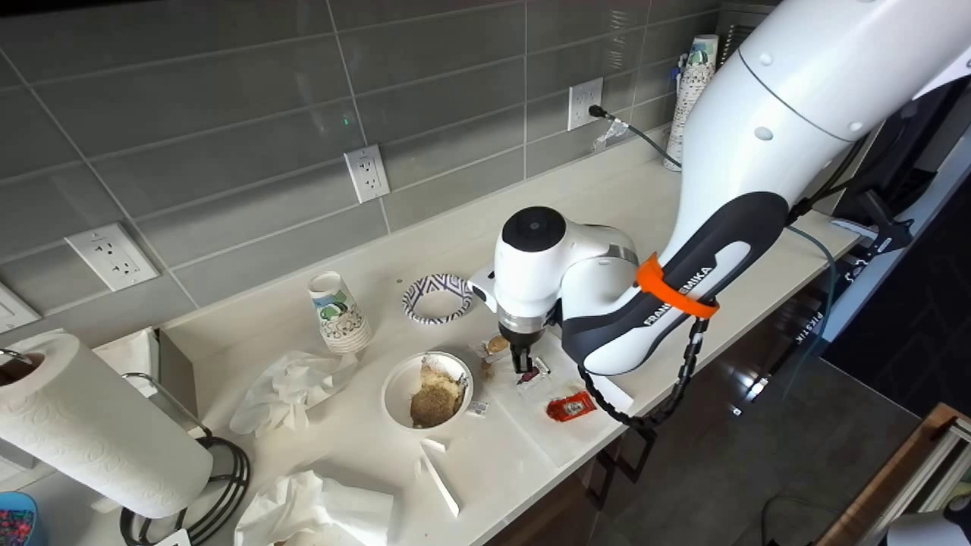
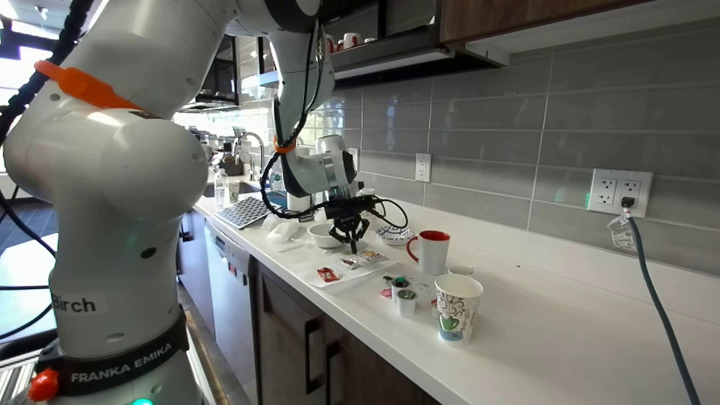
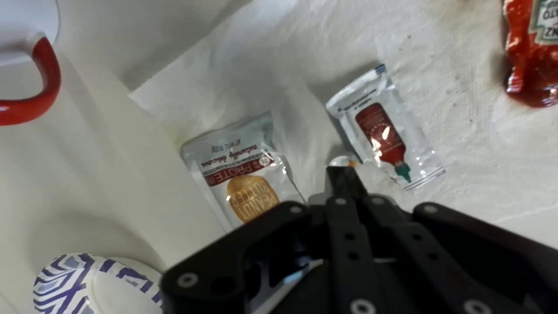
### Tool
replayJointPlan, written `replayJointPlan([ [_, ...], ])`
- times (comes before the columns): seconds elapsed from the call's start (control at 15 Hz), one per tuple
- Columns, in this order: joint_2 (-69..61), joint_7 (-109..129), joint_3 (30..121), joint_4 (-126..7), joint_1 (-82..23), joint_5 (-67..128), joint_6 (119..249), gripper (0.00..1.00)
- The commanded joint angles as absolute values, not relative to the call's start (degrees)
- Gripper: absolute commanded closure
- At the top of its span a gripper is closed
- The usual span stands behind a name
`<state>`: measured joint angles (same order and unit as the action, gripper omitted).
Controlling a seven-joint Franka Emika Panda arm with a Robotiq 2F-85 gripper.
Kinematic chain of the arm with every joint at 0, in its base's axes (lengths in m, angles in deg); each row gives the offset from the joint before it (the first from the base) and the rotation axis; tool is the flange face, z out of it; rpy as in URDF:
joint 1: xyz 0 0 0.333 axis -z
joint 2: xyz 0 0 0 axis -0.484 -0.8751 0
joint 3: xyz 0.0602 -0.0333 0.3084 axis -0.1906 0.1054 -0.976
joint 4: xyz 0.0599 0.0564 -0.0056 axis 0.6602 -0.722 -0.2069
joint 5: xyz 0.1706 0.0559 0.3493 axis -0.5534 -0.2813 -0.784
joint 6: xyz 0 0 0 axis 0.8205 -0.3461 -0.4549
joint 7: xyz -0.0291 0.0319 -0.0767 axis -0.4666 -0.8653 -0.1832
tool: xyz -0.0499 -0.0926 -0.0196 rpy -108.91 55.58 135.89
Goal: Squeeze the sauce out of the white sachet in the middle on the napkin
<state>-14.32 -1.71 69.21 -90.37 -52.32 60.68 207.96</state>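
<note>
The white sachet, with a red bottle print, lies flat on the napkin between the brownish packet and the red packet in the wrist view [image 3: 383, 131]. It shows partly behind the fingers in an exterior view [image 1: 535, 371] and small in an exterior view [image 2: 349, 262]. The white napkin [image 3: 453, 74] lies on the counter [image 1: 548, 436]. My gripper [image 3: 344, 172] points down with its fingers together, just beside the sachet's torn-looking edge, in both exterior views [image 1: 522, 364] [image 2: 353, 247]. A tiny whitish scrap [image 3: 342, 162] with an orange spot shows at the fingertips; I cannot tell whether it is held.
The red packet [image 3: 532, 56] and the brownish peanut butter packet [image 3: 250, 192] flank the sachet. A patterned plate [image 3: 61, 283], a white mug [image 2: 433, 253] and a bowl [image 1: 389, 383] stand around. A paper cup [image 2: 458, 309] and small tubs [image 2: 406, 302] stand on the counter.
</note>
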Motion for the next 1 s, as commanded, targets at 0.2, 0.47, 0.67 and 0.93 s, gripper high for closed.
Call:
replayJointPlan([
  [0.2,-12.9,-0.6,67.7,-92.5,-51.7,60.5,204.9,1.00],
  [0.47,-13.1,-0.5,67.4,-93.2,-51.3,60.3,204.9,1.00],
  [0.67,-13.3,-0.1,67.7,-93.6,-51.2,60.6,205.5,1.00],
  [0.93,-13.9,0.2,67.5,-93.9,-50.7,60.2,206.3,1.00],
])
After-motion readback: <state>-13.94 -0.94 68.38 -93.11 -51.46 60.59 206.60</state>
